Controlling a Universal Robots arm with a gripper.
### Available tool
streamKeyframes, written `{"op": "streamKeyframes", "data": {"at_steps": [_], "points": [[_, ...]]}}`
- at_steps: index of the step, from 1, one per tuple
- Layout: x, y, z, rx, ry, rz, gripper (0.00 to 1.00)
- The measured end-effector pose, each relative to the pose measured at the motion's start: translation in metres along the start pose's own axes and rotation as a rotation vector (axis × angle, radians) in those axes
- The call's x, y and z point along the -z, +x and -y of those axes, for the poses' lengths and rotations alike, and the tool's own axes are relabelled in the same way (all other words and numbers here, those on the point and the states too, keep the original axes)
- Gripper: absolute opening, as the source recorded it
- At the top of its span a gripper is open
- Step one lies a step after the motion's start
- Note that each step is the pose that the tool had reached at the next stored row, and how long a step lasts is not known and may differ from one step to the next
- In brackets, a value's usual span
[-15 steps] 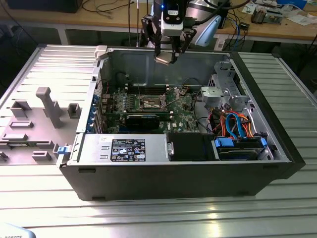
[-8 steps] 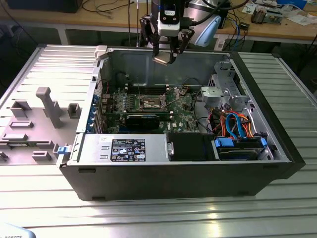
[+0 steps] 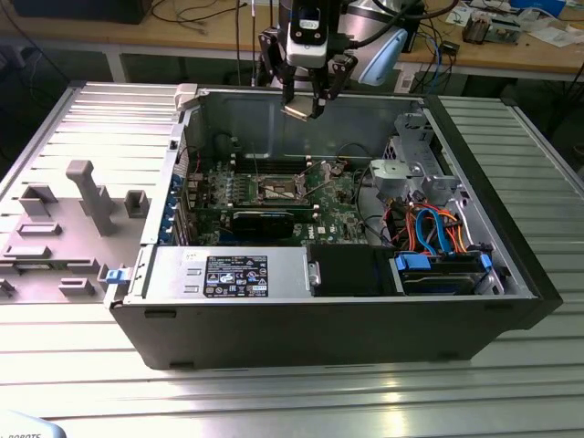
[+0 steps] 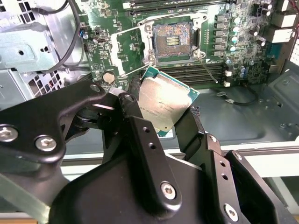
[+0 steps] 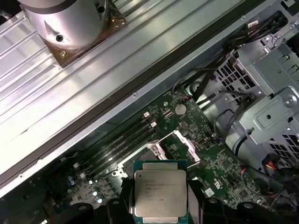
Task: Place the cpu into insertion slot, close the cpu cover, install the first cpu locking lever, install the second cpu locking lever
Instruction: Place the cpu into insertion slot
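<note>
Item: my gripper, held high over case rear wall, pointing down. Fingers clamped on cpu edges; cpu tilted, mid-air, well above uncovered slot. First wrist view: slot partly hidden behind cpu.

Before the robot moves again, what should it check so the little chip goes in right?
1. Grip: ok, the gripper is shut on the cpu by its edges.
2. Empty insertion slot: ok, its centre is bare.
3. Open cpu cover: ok, swung aside next to the slot.
4. Cpu down at the slot: not ok, it hangs high above the board.
5. Cpu corners matching the slot: cannot tell.
</note>
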State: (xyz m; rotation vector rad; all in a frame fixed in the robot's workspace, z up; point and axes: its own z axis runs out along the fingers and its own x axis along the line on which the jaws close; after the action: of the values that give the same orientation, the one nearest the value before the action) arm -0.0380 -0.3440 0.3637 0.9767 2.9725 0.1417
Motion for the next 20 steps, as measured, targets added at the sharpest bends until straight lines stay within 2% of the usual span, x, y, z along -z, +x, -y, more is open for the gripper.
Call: {"op": "streamKeyframes", "data": {"at_steps": [7, 12, 20], "points": [[-0.0015, 0.0003, 0.0005, -0.038, -0.0007, 0.0034, 0.54], [-0.0029, 0.0005, 0.0007, -0.084, -0.0016, 0.0075, 0.54], [-0.003, 0.0021, 0.0019, -0.091, -0.0018, 0.0081, 0.54]]}}
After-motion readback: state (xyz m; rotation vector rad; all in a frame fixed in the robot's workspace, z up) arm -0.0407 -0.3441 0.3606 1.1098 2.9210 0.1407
